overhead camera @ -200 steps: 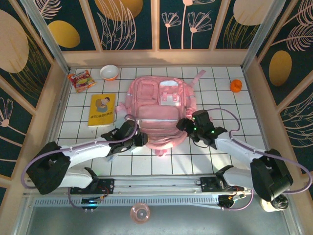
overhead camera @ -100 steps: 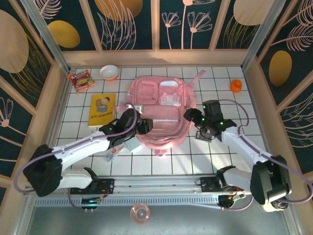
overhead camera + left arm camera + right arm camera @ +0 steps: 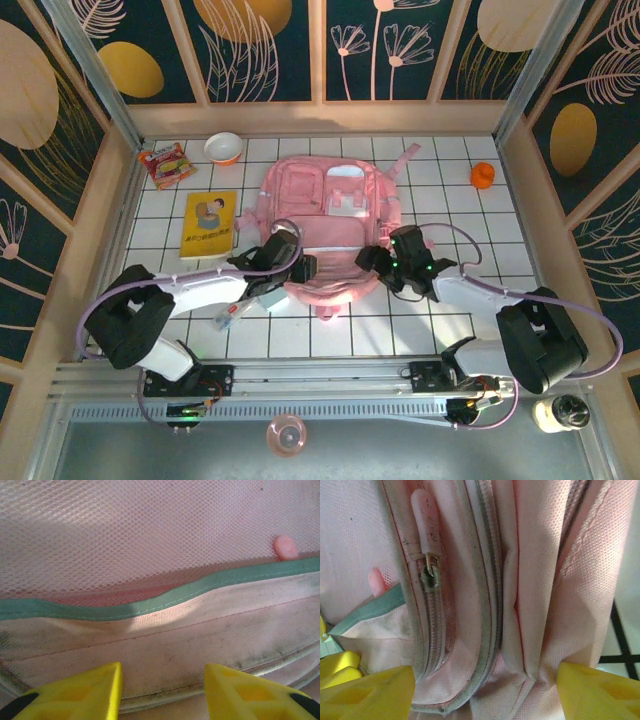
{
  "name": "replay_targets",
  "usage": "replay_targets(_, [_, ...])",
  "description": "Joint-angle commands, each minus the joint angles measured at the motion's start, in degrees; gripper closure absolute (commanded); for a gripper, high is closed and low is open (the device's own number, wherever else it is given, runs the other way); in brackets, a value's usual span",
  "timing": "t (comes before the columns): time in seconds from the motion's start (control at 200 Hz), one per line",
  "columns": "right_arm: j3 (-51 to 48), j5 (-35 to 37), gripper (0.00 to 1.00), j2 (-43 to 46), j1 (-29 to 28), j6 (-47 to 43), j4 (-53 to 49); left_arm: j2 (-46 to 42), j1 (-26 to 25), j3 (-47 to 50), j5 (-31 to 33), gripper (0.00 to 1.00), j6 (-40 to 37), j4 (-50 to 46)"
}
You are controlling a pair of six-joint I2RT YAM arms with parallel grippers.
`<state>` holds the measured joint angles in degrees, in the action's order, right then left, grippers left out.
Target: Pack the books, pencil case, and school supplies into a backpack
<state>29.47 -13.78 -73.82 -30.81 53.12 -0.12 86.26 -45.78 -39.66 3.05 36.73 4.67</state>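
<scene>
The pink backpack (image 3: 330,215) lies flat in the middle of the tiled table. My left gripper (image 3: 302,268) is open against its lower left side. Its yellow fingers (image 3: 95,687) face a mesh pocket with mint-green trim (image 3: 165,600). My right gripper (image 3: 372,258) is open at the backpack's lower right, its jaws straddling a fold of pink fabric (image 3: 520,630) beside a zip slider (image 3: 430,575). The yellow book (image 3: 209,223) lies left of the backpack. A small clear packet (image 3: 232,317) lies under my left arm. A pale mint corner, perhaps the pencil case (image 3: 270,298), peeks out beside that arm.
A snack packet (image 3: 165,164) and a small bowl (image 3: 223,148) sit at the back left. A small orange object (image 3: 482,175) rests at the back right. Wooden walls (image 3: 115,200) close in the table on three sides.
My left gripper has moved up and right onto the backpack's lower left edge. My right gripper swung out to the right, then came back against the backpack's right side.
</scene>
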Motion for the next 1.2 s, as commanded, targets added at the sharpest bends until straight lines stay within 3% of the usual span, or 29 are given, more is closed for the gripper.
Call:
replay_targets(0.0, [-0.6, -0.1, 0.25, -0.1, -3.1, 4.0, 5.4, -3.5, -0.3, 3.5, -0.2, 0.53, 1.6, -3.3])
replay_targets(0.135, [2.0, -1.2, 0.25, 1.0, -5.5, 3.6, 6.2, -9.5, -0.3, 2.2, 2.3, 0.47, -3.8, -5.0])
replay_targets(0.285, [4.0, 1.8, 0.24, 9.3, -4.9, 2.0, -0.7, -14.6, -0.2, -2.1, 3.3, 0.41, -17.7, -5.7])
replay_targets(0.4, [3.8, 1.7, 0.22, 17.1, -0.9, -0.7, -7.4, -15.2, -0.3, -5.0, -1.7, 0.39, -32.4, -5.2])
replay_targets(0.515, [2.8, -1.4, 0.21, 22.9, 7.1, -3.0, -10.5, -11.9, -0.3, -7.4, -9.9, 0.4, -48.6, -7.3])
replay_targets(0.666, [1.1, -3.8, 0.21, 25.9, 10.3, -3.3, -10.1, -5.1, -0.3, -11.0, -17.7, 0.37, -63.8, -9.7])
replay_targets(0.766, [0.6, -3.8, 0.21, 26.2, 10.4, -2.9, -9.9, -1.2, -0.4, -13.1, -19.9, 0.4, -69.5, -9.1])
replay_targets(0.851, [0.0, -3.4, 0.21, 26.4, 10.3, -2.6, -9.7, 1.8, -0.4, -14.5, -20.4, 0.33, -72.3, -8.0])
replay_targets(1.196, [-0.2, -2.6, 0.21, 25.5, 10.4, -4.1, -10.1, 11.2, -0.9, -18.7, -16.6, 0.25, -78.0, -6.5])
